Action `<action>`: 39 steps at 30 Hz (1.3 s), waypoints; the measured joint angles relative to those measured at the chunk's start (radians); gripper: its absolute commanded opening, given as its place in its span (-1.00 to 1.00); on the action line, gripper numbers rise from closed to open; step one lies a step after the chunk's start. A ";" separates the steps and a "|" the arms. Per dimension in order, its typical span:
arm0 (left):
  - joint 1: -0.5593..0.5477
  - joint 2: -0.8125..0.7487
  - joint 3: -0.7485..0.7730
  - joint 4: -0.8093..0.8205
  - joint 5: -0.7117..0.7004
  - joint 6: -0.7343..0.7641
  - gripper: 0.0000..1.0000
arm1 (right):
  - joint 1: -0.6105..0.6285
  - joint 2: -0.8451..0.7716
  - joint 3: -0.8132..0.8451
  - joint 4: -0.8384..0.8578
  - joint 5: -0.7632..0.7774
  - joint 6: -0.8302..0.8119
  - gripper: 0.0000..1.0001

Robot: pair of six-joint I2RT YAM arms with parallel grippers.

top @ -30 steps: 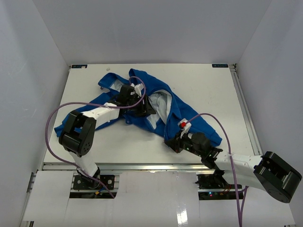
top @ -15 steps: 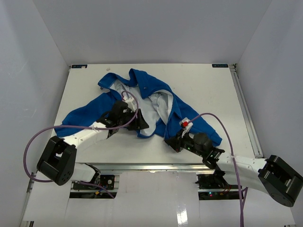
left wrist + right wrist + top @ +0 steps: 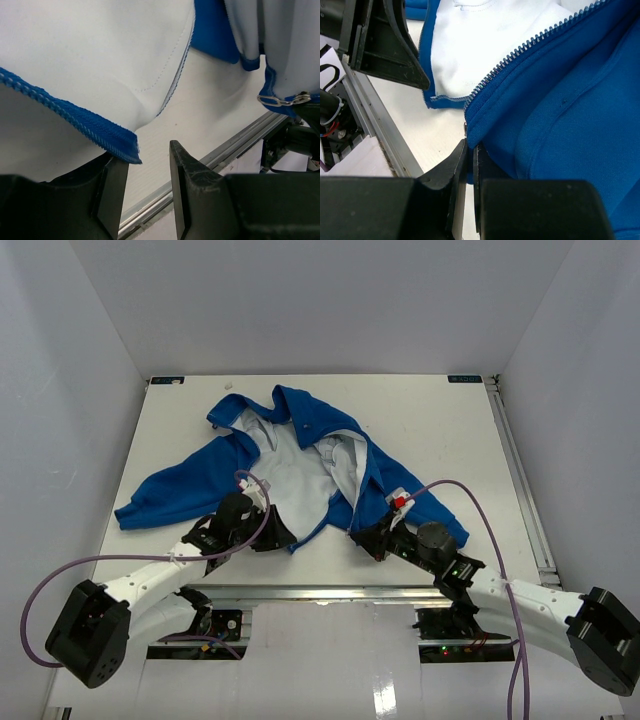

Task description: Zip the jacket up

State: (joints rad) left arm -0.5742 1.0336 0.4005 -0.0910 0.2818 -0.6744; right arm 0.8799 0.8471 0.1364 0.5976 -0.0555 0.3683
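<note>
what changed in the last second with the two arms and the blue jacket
The left gripper swept from the middle of the soft bright-blue jacket back toward the near edge of the table, drawing its front panel along and baring more pale lining; its jaws stand apart at the hem corner. The right gripper stayed shut on the other hem corner.

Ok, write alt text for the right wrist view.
The right end effector is shut on the blue jacket at its lower front corner, beside the zipper teeth. White lining lies beyond, with table and a metal rail at left.
</note>
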 measured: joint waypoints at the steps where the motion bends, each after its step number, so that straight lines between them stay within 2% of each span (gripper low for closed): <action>1: -0.001 -0.014 -0.016 0.003 -0.002 -0.008 -0.05 | 0.000 -0.004 0.000 -0.005 0.000 0.002 -0.85; 7: -0.004 0.012 -0.089 0.052 -0.002 -0.050 0.07 | 0.000 -0.014 0.000 -0.024 0.000 0.013 -0.84; 11: -0.006 0.071 -0.094 0.101 -0.012 -0.067 0.08 | 0.000 -0.025 0.000 -0.028 0.000 0.015 -0.84; 18: -0.037 0.093 -0.128 0.214 -0.017 -0.108 -0.08 | 0.000 -0.038 0.000 -0.031 0.000 0.014 -0.84; 19: -0.039 0.093 -0.138 0.232 -0.012 -0.117 -0.25 | 0.000 -0.038 0.000 -0.032 0.000 0.014 -0.84; 21: -0.041 0.097 -0.153 0.262 -0.003 -0.131 -0.80 | 0.000 -0.038 0.000 -0.035 0.000 0.014 -0.84; 22: -0.042 0.104 -0.158 0.279 0.006 -0.138 -0.94 | 0.000 -0.038 0.000 -0.038 0.000 0.014 -0.84; 25: -0.042 0.133 -0.158 0.317 0.044 -0.156 -1.00 | 0.000 -0.039 0.000 -0.048 0.000 0.014 -0.84; 29: -0.031 0.085 -0.151 0.264 0.053 -0.163 -1.00 | 0.000 -0.048 0.001 -0.069 0.000 0.013 -0.84; 32: 0.022 -0.031 -0.118 0.151 0.052 -0.168 -1.00 | 0.000 -0.062 0.004 -0.086 0.000 0.013 -0.84; 36: 0.143 -0.198 0.006 -0.021 0.032 -0.153 -1.00 | 0.000 -0.079 0.010 -0.102 0.000 0.013 -0.84; 39: 0.173 -0.248 0.104 -0.131 -0.045 -0.126 -1.00 | 0.000 -0.086 0.013 -0.111 0.000 0.013 -0.84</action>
State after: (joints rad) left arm -0.4007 0.7853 0.5048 -0.2223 0.2368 -0.8008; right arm 0.8799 0.7616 0.1494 0.4868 -0.0555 0.3817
